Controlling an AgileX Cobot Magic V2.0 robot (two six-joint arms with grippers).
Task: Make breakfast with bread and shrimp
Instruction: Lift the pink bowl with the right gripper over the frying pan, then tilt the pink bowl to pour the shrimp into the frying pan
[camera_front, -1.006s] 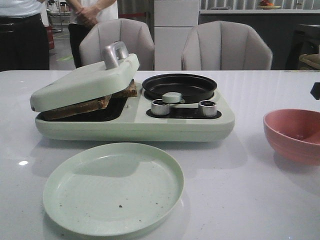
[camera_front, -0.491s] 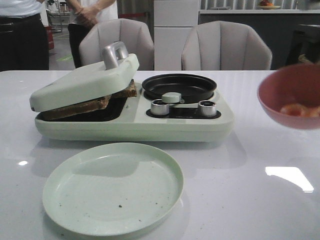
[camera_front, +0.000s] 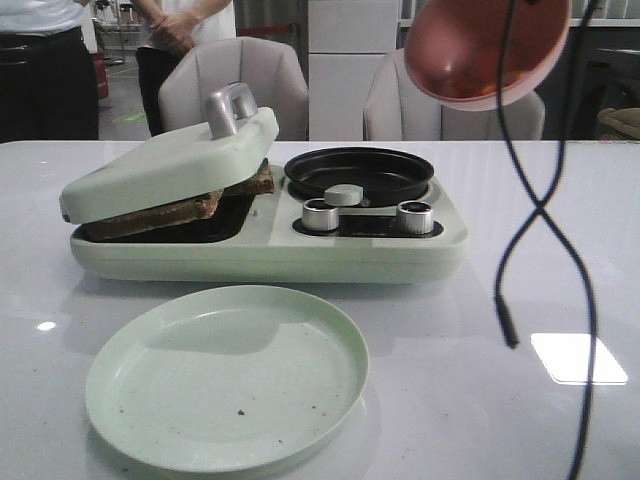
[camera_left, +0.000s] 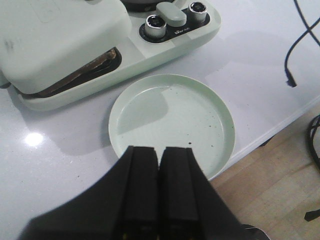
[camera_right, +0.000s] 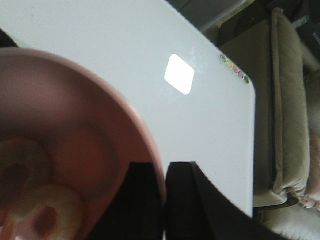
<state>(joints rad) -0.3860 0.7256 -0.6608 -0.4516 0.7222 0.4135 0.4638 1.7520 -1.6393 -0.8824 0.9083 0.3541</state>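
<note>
Bread: two brown-crusted slices (camera_front: 180, 205) lay stacked in the left bay of the one pale green breakfast maker (camera_front: 270, 245), which sat toward the far edge of the table (camera_front: 450, 390), left of its middle. The hinged lid (camera_front: 165, 160) rested tilted on them, propped partly open.

Shrimp: two pale curled pieces (camera_right: 47, 212) showed in the right wrist view, blurred, lying inside the single pink bowl (camera_front: 487, 50). From the front, only an orange smear could be made out through the bowl's tipped mouth.

Bowl: it was up in the air above the table's far right part, tilted toward the room.

Right gripper (camera_right: 164, 200): its two fingers were clamped on the bowl's rim, one inside and one outside.

Left gripper (camera_left: 159, 192): its two fingers were slightly apart with nothing visible between them, hovering over the near edge of the table beside the plate.

Plate: one round light green plate (camera_front: 227, 375) sat near the front edge, left of centre, bare but for a few dark crumbs.

Pan: one black round pan (camera_front: 358, 172) sat in the maker's right bay, behind two silver knobs (camera_front: 321, 214).

Cables: two dark cables (camera_front: 540, 215) hung crossed over the right side.
</note>
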